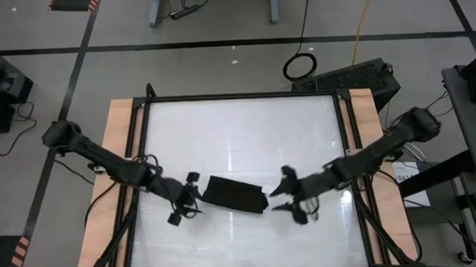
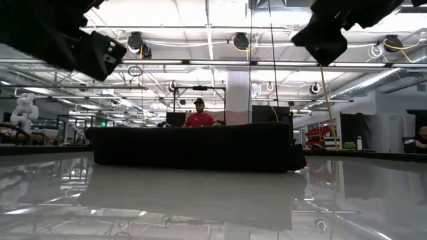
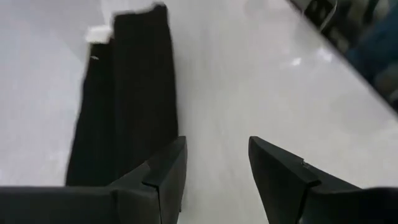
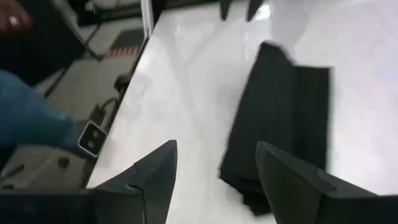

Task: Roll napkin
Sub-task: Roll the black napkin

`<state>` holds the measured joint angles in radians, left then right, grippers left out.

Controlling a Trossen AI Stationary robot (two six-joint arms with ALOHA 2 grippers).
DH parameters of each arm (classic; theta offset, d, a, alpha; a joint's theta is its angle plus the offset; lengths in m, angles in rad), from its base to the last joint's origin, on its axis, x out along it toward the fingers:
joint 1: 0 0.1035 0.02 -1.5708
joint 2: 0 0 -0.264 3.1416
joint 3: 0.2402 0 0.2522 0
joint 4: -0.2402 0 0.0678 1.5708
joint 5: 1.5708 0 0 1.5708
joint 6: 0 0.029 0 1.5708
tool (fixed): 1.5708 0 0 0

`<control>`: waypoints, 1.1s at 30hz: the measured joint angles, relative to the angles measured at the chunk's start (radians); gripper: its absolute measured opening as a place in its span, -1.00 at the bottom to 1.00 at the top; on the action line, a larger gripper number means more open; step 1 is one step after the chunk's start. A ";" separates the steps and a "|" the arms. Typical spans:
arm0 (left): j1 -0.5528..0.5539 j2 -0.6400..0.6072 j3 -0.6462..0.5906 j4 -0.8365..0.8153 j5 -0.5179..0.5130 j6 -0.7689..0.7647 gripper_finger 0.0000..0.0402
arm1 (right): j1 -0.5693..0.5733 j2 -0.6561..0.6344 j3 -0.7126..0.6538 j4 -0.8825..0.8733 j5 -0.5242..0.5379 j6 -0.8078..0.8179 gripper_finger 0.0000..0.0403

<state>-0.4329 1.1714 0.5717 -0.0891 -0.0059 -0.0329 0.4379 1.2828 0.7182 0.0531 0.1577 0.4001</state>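
Black cloth napkin (image 1: pixel 234 196), already a flat thin band, lies on the glossy white table (image 1: pixel 238 125) between both grippers.

Left gripper (image 1: pixel 186 202) sits at one end, right gripper (image 1: pixel 287 197) just off the other; both have fingers spread and nothing in them. I'd say the roll goes best if both ends get pinched evenly and turned together so it stays tight. Long axis runs left to right across the table, slightly slanted, white tag (image 3: pixel 98 33) at one edge.

Partly rolled napkin (image 2: pixel 197 147) flat across table (image 2: pixel 213 207)
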 joint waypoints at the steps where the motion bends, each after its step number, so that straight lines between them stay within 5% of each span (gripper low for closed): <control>1: -0.013 0.031 0.010 -0.001 -0.011 0.013 -0.11 | 0.009 0.045 0.024 0.002 0.000 -0.001 0.05; 8: -0.054 0.190 0.051 -0.003 -0.170 0.050 0.02 | 0.049 0.289 0.171 -0.041 0.082 -0.070 0.10; 16: -0.033 0.290 0.051 0.004 -0.192 0.038 0.29 | 0.048 0.433 0.222 -0.066 0.135 -0.094 0.13; 22: 0.012 0.337 0.051 0.023 -0.194 0.014 0.14 | 0.040 0.501 0.222 -0.077 0.234 -0.076 0.14; 33: 0.054 0.392 0.052 0.065 0.015 0.012 -0.41 | 0.019 0.613 0.226 -0.050 0.175 0.136 -0.01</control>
<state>-0.3793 1.5637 0.6235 -0.0240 0.0093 -0.0212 0.4565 1.8962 0.9440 0.0034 0.3324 0.5366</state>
